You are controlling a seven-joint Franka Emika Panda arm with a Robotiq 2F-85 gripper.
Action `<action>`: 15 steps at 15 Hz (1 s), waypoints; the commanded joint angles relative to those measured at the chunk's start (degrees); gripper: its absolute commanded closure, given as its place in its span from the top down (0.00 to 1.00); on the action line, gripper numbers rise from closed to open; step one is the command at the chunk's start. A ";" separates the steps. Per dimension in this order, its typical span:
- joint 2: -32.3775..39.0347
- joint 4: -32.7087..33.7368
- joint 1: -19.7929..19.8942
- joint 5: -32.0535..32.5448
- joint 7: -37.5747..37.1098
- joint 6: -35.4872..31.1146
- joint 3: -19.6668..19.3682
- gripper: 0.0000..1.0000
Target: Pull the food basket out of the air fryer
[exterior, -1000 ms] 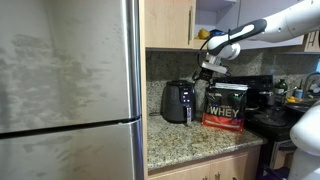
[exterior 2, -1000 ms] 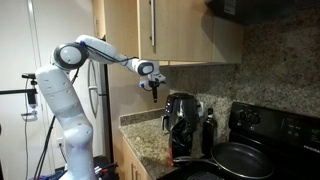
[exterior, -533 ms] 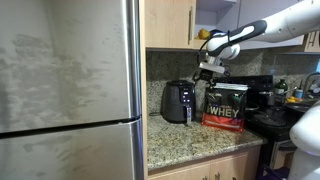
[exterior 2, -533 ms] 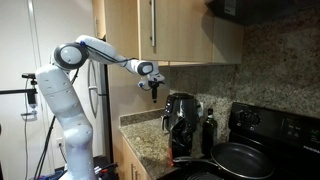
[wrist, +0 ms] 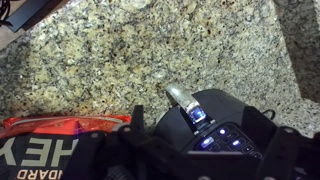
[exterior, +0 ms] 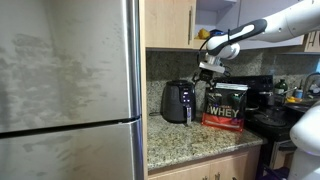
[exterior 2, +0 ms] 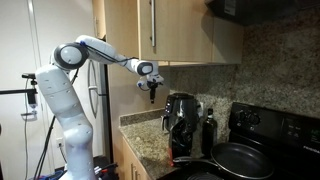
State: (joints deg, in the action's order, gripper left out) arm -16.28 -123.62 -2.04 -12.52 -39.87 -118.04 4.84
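Robot gripper [exterior 2: 152, 93] hung above the black air fryer [exterior: 178, 100], not touching; couldn't tell if fingers were apart or together. Food basket [exterior: 184, 112] sat in fryer's lower front, on granite counter [exterior: 190, 142].

Home kitchen: speckled granite countertop [exterior: 190, 142], wood cabinets [exterior: 168, 22], stainless fridge [exterior: 65, 80], black stove [exterior 2: 272, 128] with pan [exterior 2: 240, 158], air fryer [exterior: 178, 101] near countertop's back edge.

Wrist view's bottom edge chops off the air fryer [wrist: 225, 135], and the WHEY bag [wrist: 40, 150] is cut at lower left. Gripper [exterior: 206, 72] too tiny in both exterior views to read its jaws, honestly. Same for the food basket [exterior: 183, 113] seam.
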 commanded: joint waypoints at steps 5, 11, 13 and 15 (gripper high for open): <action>0.01 0.10 0.51 -0.14 0.11 0.15 0.44 1.00; 4.98 -2.96 2.65 3.82 -3.05 -4.59 0.26 1.00; 7.07 -5.40 3.25 5.35 -3.97 -9.35 -0.53 1.00; 9.74 -6.91 3.09 3.63 -3.34 -15.55 -1.51 1.00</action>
State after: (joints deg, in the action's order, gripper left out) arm -9.61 -128.46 0.63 -8.03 -43.19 -126.60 4.07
